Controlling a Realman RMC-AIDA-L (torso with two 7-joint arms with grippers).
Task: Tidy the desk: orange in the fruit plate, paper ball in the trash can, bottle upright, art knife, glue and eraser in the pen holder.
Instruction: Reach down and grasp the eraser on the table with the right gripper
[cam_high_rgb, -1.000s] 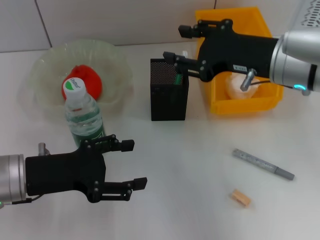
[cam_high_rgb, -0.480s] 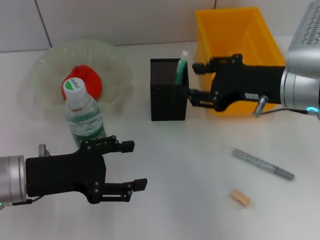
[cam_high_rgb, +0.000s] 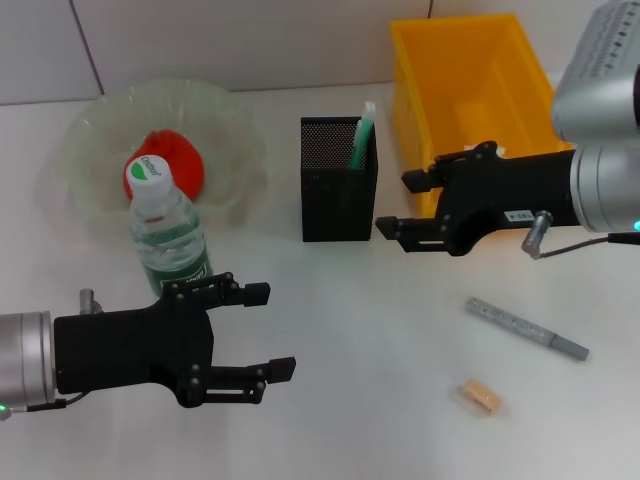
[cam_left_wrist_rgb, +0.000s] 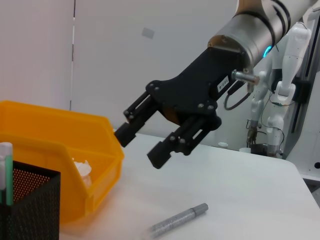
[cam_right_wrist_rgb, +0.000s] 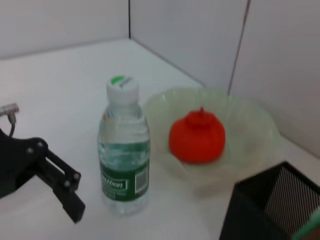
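I see the right gripper (cam_high_rgb: 402, 205) hovering just right of the holder (cam_high_rgb: 339, 192), fingers spread and empty; the green glue (cam_high_rgb: 362, 132) stands inside the holder; the left gripper (cam_high_rgb: 268, 330) sits low near the front, fingers wide open, holding nothing; the bottle (cam_high_rgb: 165, 228) stands upright beside the plate (cam_high_rgb: 95, 128) with the orange (cam_high_rgb: 178, 160) in it; the knife (cam_high_rgb: 526, 328) and eraser (cam_high_rgb: 480, 396) lie on the desk (cam_high_rgb: 380, 340); the yellow bin (cam_high_rgb: 470, 90) sits behind.

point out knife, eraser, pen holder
knife (cam_high_rgb: 526, 328), head view, mid-body.
eraser (cam_high_rgb: 480, 396), head view, top face.
pen holder (cam_high_rgb: 338, 205), head view, front mesh wall.
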